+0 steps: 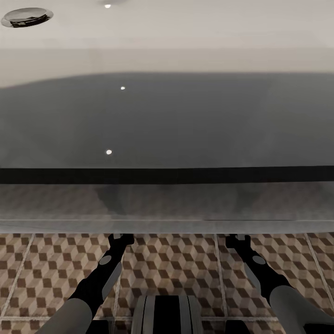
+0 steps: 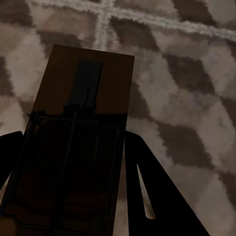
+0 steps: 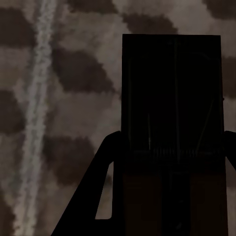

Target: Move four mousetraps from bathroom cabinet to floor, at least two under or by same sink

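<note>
White sink [image 1: 167, 120] spans far side with drain [image 1: 27, 16] far left, cube-tiled bathroom floor [image 1: 176, 264] near, both arms reach under its rim, left gripper [image 2: 73, 162] clamps a mousetrap [image 2: 83, 123] above tiles, right gripper [image 3: 169, 162] clamps another mousetrap [image 3: 169, 98] likewise, both in shadow.

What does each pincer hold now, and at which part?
Each holds one mousetrap: the left pincer grips its mousetrap at the wire end, the right pincer grips its mousetrap by one end.
</note>
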Motion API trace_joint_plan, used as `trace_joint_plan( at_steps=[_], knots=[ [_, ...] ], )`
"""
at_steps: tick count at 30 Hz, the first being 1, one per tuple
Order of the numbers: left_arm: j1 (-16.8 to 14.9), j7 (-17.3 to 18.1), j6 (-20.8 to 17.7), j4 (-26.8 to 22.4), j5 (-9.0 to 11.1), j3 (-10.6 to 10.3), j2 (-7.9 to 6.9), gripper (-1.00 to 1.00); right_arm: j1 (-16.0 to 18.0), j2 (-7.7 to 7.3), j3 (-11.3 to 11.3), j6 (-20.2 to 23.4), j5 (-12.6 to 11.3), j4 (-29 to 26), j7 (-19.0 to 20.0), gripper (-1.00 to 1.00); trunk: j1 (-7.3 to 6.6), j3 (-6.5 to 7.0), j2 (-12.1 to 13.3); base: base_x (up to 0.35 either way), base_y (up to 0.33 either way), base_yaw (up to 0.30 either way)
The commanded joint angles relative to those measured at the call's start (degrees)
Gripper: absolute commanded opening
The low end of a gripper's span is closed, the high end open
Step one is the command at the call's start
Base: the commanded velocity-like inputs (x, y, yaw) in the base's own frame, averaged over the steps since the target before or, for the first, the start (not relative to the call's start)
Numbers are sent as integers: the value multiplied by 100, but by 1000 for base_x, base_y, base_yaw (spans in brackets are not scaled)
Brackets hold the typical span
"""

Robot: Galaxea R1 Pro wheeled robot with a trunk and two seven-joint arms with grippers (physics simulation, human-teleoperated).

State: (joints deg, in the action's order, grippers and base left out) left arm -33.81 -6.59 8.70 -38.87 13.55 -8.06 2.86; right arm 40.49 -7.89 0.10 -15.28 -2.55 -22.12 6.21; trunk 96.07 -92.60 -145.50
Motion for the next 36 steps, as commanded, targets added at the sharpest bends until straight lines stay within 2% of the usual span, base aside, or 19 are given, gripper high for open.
trace_joint_plan(
  at_steps=[1,24,29,36],
  knots=[
    [-3,-55,24,2,33,-37,-5,-100,2,-2,-1,-19,-35,6,38,-100,-1,-3,-1,0,0,0],
    [-3,-53,27,2,34,-37,-5,-100,2,-2,-4,-74,-44,-3,38,-100,-1,-3,-1,0,0,0],
    [-3,-55,27,2,34,-37,-5,-100,2,-2,-24,-330,-49,-3,38,-100,-1,-3,-1,0,0,0],
    [-3,-53,27,2,34,-37,-5,-100,2,-2,-26,-391,-52,4,38,-100,-1,-3,-1,0,0,0]
  ],
)
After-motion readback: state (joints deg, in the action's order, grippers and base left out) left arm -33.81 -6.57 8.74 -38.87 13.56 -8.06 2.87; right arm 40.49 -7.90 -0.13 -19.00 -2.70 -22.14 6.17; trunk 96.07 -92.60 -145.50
